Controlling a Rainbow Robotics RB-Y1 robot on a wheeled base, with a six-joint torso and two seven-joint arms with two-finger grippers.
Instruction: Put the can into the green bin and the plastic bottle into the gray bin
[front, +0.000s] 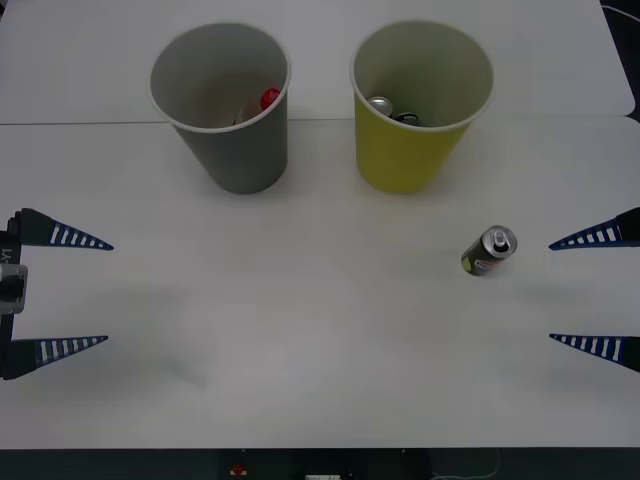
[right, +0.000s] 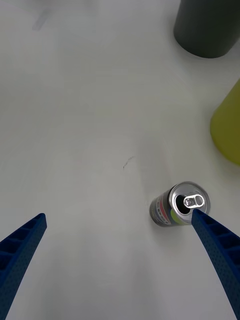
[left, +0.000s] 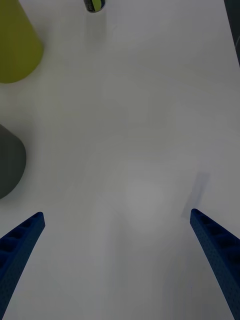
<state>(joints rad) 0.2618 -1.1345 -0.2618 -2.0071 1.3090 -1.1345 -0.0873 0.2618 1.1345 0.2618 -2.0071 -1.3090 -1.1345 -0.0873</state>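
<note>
The can is standing upright on the white table, its silver top facing up, in front of the green bin and a little toward the robot's right of it, well apart from the bin's wall. In the right wrist view the can is showing its pull tab, a red-and-white label and a yellow-green patch on its dark side.

The right gripper is hovering just beside the can on the robot's right, its blue ribbed fingers spread wide and pinching nothing; from the wrist camera one fingertip is appearing close against the can, though whether it is actually touching is hard to tell from that angle.

The left gripper is waiting far from the can, at the table's opposite edge, its fingers likewise splayed apart and holding nothing.

The gray bin is standing beside the green bin, on the side away from the can, with a gap between the two. Something with a red cap is lying inside the gray bin, and a silver-topped item is resting inside the green bin, farther back from the can. In the left wrist view the green bin, the gray bin and the can are all sitting beyond the open fingers.
</note>
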